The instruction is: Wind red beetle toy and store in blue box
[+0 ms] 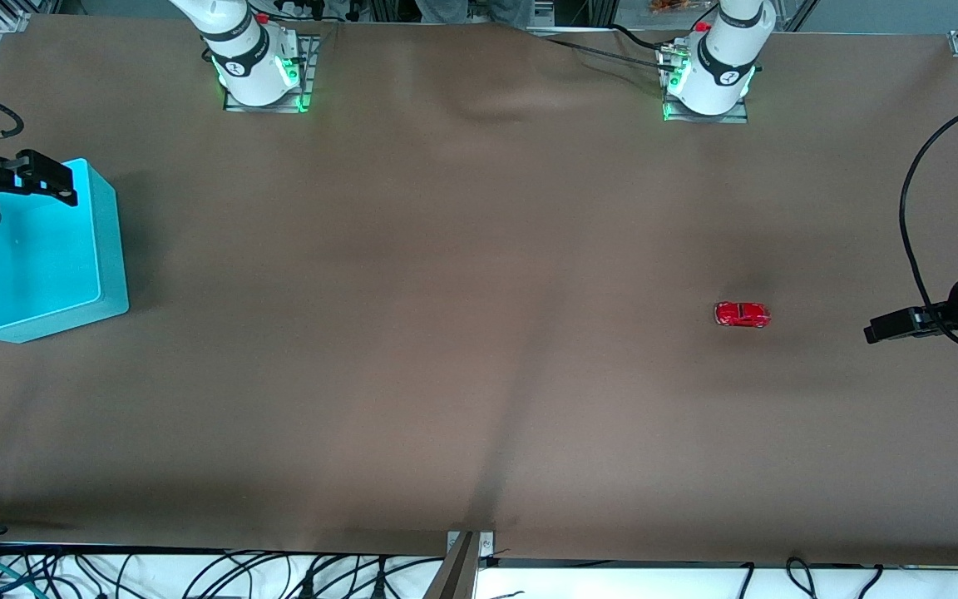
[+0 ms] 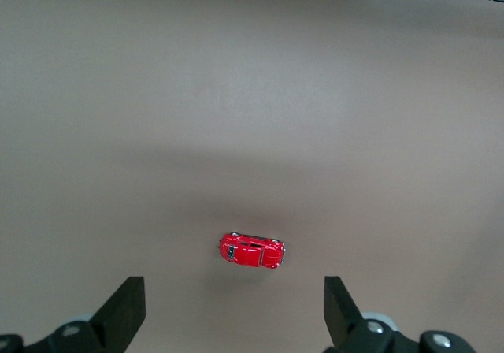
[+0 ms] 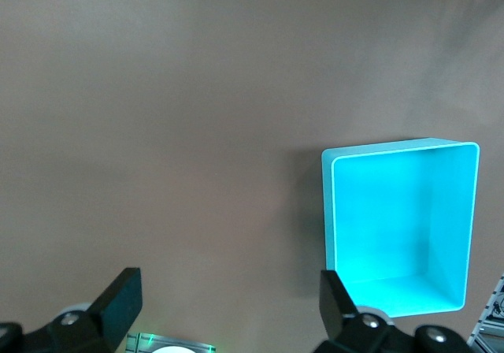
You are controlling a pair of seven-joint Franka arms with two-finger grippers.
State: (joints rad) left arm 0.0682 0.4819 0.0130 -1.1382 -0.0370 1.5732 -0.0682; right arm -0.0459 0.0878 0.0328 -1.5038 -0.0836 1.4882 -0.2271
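While the glossy red beetle toy point(image 1: 742, 314) sits untouched on the brown counter point(image 1: 446, 333) toward the left arm's end, winding and storing remain undone. From the left wrist, the left gripper point(image 2: 235, 310) hangs spread over the rounded car. From the right wrist, the right gripper point(image 3: 228, 306), also spread, hovers beside the empty, straight-walled plastic blue box point(image 3: 402, 227).

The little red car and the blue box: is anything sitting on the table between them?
No. In the front view only bare brown table cloth stretches between the red beetle toy and the blue box.
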